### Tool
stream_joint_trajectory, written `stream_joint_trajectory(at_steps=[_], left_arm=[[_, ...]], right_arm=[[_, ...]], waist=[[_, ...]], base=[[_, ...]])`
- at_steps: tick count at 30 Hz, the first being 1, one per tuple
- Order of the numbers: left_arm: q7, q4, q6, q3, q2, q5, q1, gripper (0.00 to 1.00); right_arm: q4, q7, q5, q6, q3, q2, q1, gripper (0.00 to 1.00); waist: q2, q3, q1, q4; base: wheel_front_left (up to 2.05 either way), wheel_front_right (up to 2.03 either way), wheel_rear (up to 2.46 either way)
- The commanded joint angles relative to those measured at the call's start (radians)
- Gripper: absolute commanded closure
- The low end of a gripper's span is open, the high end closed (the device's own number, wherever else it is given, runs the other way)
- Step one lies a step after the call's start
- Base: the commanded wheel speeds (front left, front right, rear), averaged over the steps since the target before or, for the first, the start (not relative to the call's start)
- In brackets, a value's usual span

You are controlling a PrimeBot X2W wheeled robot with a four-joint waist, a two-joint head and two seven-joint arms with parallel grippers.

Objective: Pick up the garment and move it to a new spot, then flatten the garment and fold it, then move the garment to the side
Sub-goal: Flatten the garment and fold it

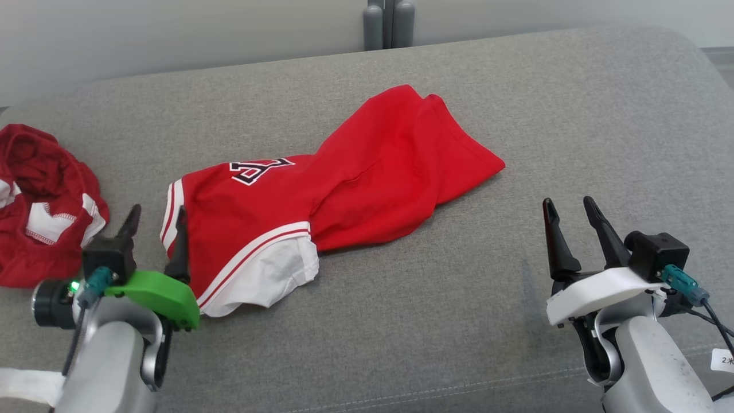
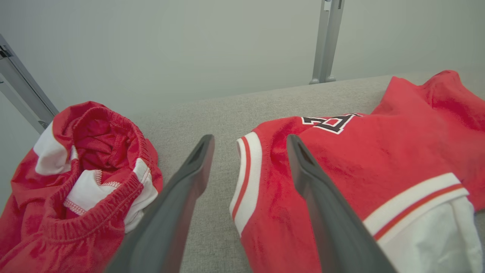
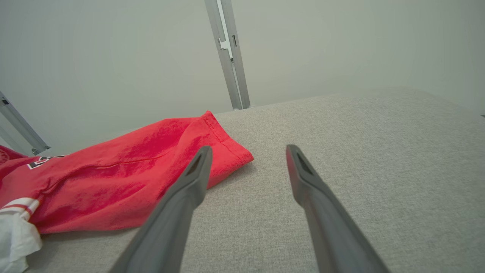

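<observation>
My left gripper [image 1: 159,209] has its two dark fingers spread apart with nothing between them. It hovers low over the grey woven fabric surface [image 1: 459,315]. The red sleeveless jersey with white-and-red striped trim and a black-and-white letter patch [image 1: 344,189] lies just ahead of it and to its right. In the head view the gripper's right finger overlaps the jersey's striped edge. I cannot tell whether it touches the cloth.

Through the left wrist camera, that striped edge sits between the fingers, with the right finger [image 2: 322,197] over the red body. The jersey lies loosely twisted rather than flat. A white inner layer spills out at the end nearest this gripper, and the plain red end stretches away toward the right arm's side.

To the left of the left gripper, close by, is a crumpled pair of red shorts with white panels and an elastic waistband [image 1: 40,201]. It lies apart from the jersey.

My right gripper [image 1: 569,202] is also spread wide and empty. It stands over bare fabric, well clear of the jersey's red end, which lies ahead and to its left. Beyond the far edge of the surface, grey metal posts [image 1: 389,23] stand against a pale wall.
</observation>
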Motion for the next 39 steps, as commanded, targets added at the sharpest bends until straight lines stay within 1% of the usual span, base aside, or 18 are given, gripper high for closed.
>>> stream_joint_trajectory(at_steps=[1, 4, 6, 10, 13, 17, 28, 33, 34, 35, 36, 37, 39], left_arm=[[-0.004, -0.048, 0.013, 0.006, -0.016, 0.015, 0.05, 0.0], [-0.004, -0.135, 0.017, -0.002, -0.046, 0.031, 0.122, 0.0], [-0.004, -0.154, 0.021, -0.006, -0.051, 0.038, 0.143, 0.0], [-0.005, -0.198, 0.021, -0.019, -0.082, 0.046, 0.217, 0.0], [-0.005, -0.174, 0.013, -0.029, -0.09, 0.043, 0.25, 0.0], [-0.005, -0.138, 0.018, -0.028, -0.096, 0.034, 0.283, 0.0], [-0.005, 0.0, 0.002, -0.008, -0.112, 0.018, 0.235, 0.0], [-0.005, 0.037, -0.015, 0.007, -0.129, 0.013, 0.208, 0.0], [-0.005, 0.042, -0.018, 0.012, -0.132, 0.011, 0.204, 0.08], [-0.005, 0.045, -0.021, 0.015, -0.135, 0.011, 0.2, 0.6], [-0.005, 0.046, -0.024, 0.018, -0.136, 0.014, 0.198, 0.91], [-0.005, 0.043, -0.026, 0.022, -0.138, 0.018, 0.194, 1.0], [-0.005, 0.034, -0.03, 0.029, -0.139, 0.025, 0.196, 1.0]], right_arm=[[-0.001, -0.007, -0.004, -0.001, -0.003, 0.0, 0.01, 0.0], [-0.001, -0.007, -0.003, -0.001, -0.004, 0.001, 0.012, 0.0], [0.0, -0.007, -0.004, -0.001, -0.003, 0.001, 0.011, 0.0], [0.002, -0.007, -0.005, -0.001, -0.003, 0.002, 0.01, 0.0], [0.008, -0.008, -0.003, -0.001, 0.003, 0.002, 0.006, 0.0], [0.008, -0.008, 0.001, -0.001, 0.006, -0.002, 0.006, 0.0], [0.007, -0.006, 0.004, -0.001, 0.021, -0.011, -0.007, 0.0], [0.009, -0.002, 0.006, -0.001, 0.025, -0.019, -0.006, 0.0], [0.009, -0.002, 0.006, -0.001, 0.025, -0.02, -0.006, 0.0], [0.009, -0.001, 0.006, -0.001, 0.025, -0.02, -0.005, 0.0], [0.01, -0.001, 0.007, -0.001, 0.025, -0.021, -0.004, 0.0], [0.009, -0.001, 0.007, -0.001, 0.025, -0.021, -0.002, 0.0], [0.009, -0.001, 0.007, -0.001, 0.019, -0.022, 0.003, 0.0]], waist=[[0.0, 0.004, 0.0, 0.014], [0.0, 0.006, 0.0, 0.025], [0.0, 0.006, 0.0, 0.028], [0.0, 0.001, 0.0, 0.038], [0.0, -0.003, 0.0, 0.041], [0.0, -0.004, 0.0, 0.04], [0.0, 0.007, 0.0, 0.026], [0.0, 0.004, 0.0, 0.012], [0.0, 0.004, 0.0, 0.01], [0.0, 0.004, 0.0, 0.009], [0.0, 0.003, 0.0, 0.008], [0.0, 0.002, 0.0, 0.008], [0.0, 0.0, 0.0, 0.011]], base=[[0.0, 0.0, 0.0], [0.0, 0.0, 0.0], [0.0, 0.0, 0.0], [0.0, 0.0, 0.0], [0.0, 0.0, 0.0], [0.0, 0.0, 0.0], [0.0, 0.0, 0.0], [0.0, 0.0, 0.0], [0.0, 0.0, 0.0], [0.0, 0.0, 0.0], [0.0, 0.0, 0.0], [0.0, 0.0, 0.0], [0.0, 0.0, 0.0]])
